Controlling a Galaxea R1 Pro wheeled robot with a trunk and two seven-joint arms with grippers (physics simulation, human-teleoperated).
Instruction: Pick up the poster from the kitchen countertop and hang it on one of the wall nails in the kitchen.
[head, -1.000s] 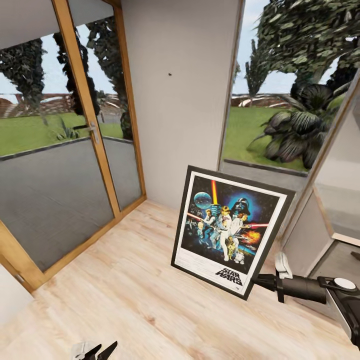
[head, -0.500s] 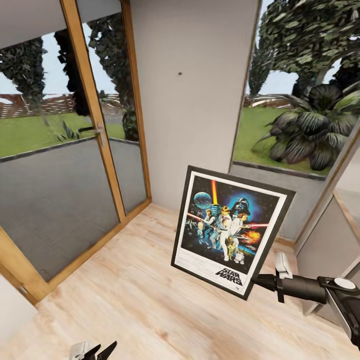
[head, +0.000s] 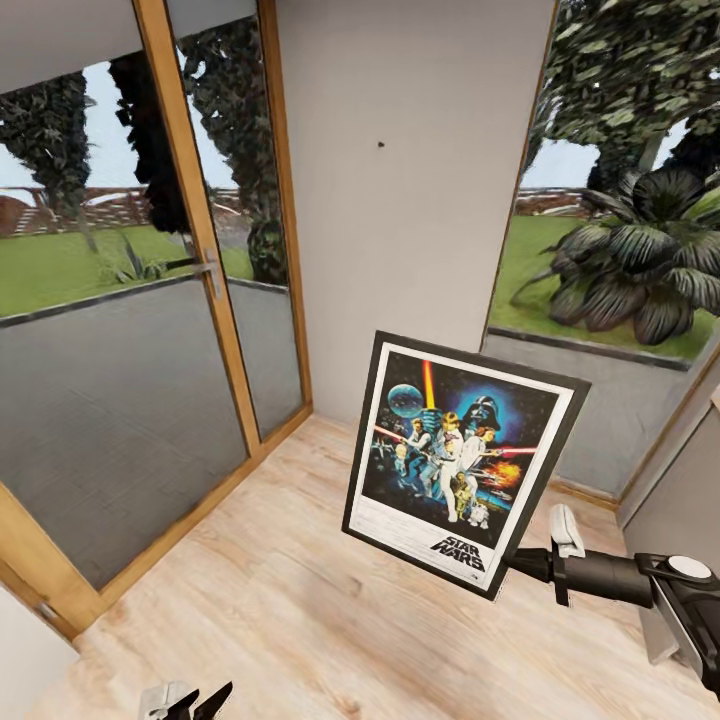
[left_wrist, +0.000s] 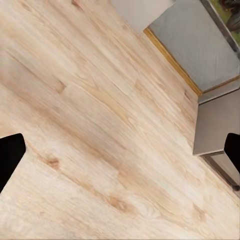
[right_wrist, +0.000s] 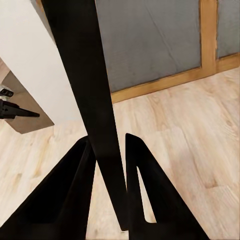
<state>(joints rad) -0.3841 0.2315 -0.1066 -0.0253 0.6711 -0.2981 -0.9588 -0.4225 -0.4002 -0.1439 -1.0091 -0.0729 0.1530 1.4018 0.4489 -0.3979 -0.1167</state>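
The poster (head: 460, 460), a black-framed Star Wars print, hangs upright and slightly tilted above the wooden floor. My right gripper (head: 523, 566) is shut on its lower right corner. In the right wrist view the poster (right_wrist: 85, 75) appears edge-on as a black strip pinched between the two fingers (right_wrist: 145, 185). A small dark wall nail (head: 381, 145) sits on the grey wall panel, above and left of the poster's top. My left gripper (head: 195, 700) hangs low at the picture's bottom edge; in the left wrist view the left gripper (left_wrist: 120, 152) is open over bare floor. The kitchen countertop is out of view.
A wood-framed glass door (head: 215, 280) with a handle fills the left side. A large window (head: 620, 250) onto the garden is at the right. A grey cabinet side (head: 685, 500) stands at the far right. Light wood floor (head: 280, 600) lies ahead.
The whole view has shifted: the wall, nail and door frame now sit further right in the picture. The poster and both grippers keep the same place in the view.
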